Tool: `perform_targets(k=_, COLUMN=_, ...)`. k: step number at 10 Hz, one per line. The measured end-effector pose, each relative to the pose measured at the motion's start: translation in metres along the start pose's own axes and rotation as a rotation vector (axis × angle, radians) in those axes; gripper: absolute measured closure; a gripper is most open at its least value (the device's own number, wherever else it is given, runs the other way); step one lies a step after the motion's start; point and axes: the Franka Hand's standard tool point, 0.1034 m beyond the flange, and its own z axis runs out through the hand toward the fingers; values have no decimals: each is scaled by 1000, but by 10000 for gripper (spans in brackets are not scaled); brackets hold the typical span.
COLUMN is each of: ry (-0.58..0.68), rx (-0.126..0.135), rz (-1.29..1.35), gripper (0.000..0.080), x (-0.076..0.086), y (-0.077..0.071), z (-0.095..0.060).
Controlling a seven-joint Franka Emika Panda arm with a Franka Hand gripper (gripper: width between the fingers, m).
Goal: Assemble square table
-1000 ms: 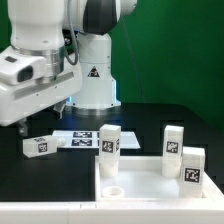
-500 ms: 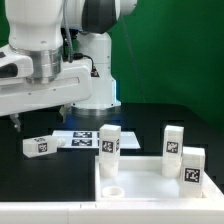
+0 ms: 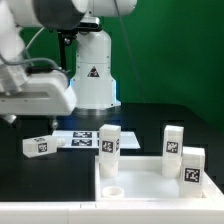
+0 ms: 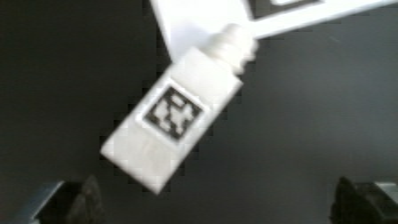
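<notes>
Square tabletop (image 3: 150,178): lying on the black bench (image 3: 40,175) at the near edge, rim up, one corner socket (image 3: 112,190) showing. Three legs (image 3: 109,145) (image 3: 174,141) (image 3: 192,165) standing upright on it. Fourth leg (image 3: 38,146) (image 4: 178,108) lying flat on open bench toward the exterior view's left, near the marker board (image 3: 78,136). End effector (image 4: 222,200): hanging above this leg, fingers (image 4: 68,200) spread wide, pinching nothing.
</notes>
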Motion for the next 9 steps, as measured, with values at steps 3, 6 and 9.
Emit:
perform_targets(k=3, ry=-41, rx=23, rz=28, gripper=151, x=-6, y=-2, z=6)
perform_targets(k=6, ry=-328, rx=126, rz=182, gripper=151, x=-14, y=7, z=20)
perform_targets(k=9, ry=-376, rx=123, rz=173, gripper=151, x=-7, y=6, z=22)
